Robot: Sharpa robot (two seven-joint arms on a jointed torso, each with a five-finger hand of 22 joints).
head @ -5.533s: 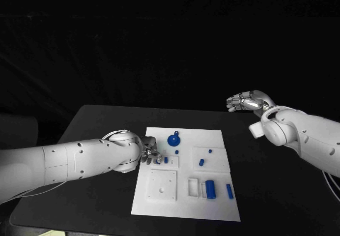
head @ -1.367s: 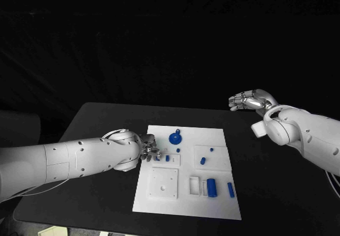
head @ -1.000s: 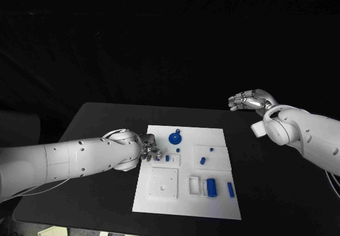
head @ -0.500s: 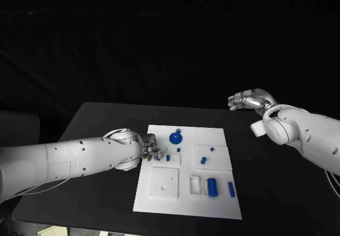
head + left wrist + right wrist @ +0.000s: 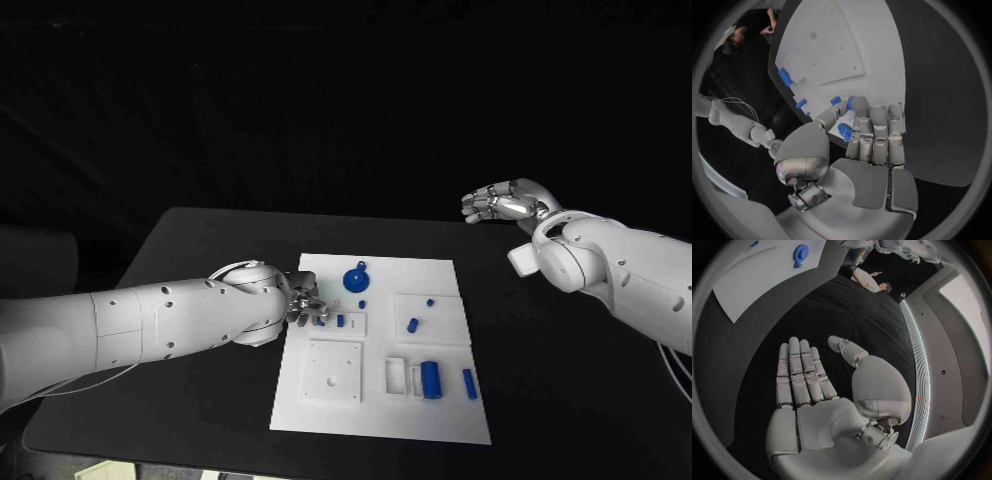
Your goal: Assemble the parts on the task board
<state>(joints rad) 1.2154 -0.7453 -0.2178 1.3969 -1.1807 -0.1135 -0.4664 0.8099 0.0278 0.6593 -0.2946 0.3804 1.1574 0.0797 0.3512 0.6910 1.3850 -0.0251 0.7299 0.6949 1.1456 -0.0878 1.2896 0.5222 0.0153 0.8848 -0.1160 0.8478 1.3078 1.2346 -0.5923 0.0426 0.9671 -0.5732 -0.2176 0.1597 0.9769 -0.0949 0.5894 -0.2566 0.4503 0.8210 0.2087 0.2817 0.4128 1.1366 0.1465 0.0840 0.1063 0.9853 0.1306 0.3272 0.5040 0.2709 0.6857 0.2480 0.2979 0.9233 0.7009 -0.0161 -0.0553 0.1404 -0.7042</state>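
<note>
Progress: early, by the look of it; most blue parts lie loose on task board [image 5: 378, 400].
Near edge: long cylinder [image 5: 428, 378] + slim pin [image 5: 469, 383] by the slot fixture, not inserted.
Mid board: short peg [image 5: 411, 325] on right plate.
Far edge: round disc [image 5: 356, 281] flat.
L hand [image 5: 861, 132]: at board's left edge, fingers together, thumb pinching small blue part [image 5: 844, 131].
R hand [image 5: 811, 385]: raised beyond desk's far right corner, flat, fingers straight, holds nothing.

Head cam: high, looking down on task board [image 5: 378, 400]. Wrist cams: close behind own hands. All three share board.
</note>
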